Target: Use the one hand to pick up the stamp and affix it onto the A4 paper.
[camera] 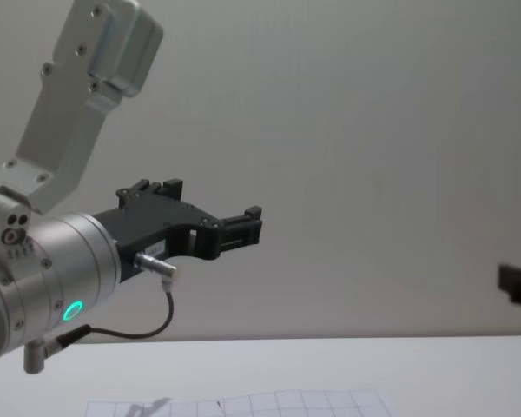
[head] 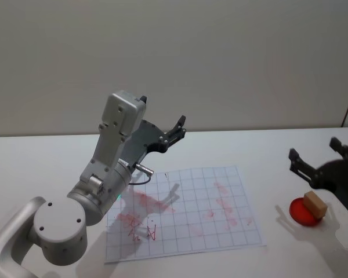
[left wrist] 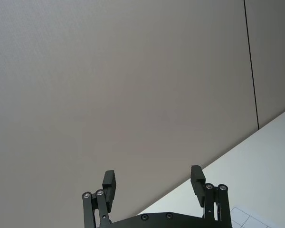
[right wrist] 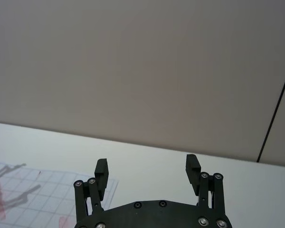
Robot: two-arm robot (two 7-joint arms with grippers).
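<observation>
Left gripper (head: 178, 130) hangs spread near A4 paper (head: 188, 229), right gripper (head: 314, 149) beside stamp (head: 315, 204)

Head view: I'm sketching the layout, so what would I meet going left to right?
In order: left arm's grey joint → A4 paper → red pad with the stamp on it. Left out for overlap: the left gripper, the right gripper, both open.

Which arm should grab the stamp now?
Right. The right pincer hangs open close by the stamp on the red pad; the left pincer is raised over the far edge of the A4 paper.
</observation>
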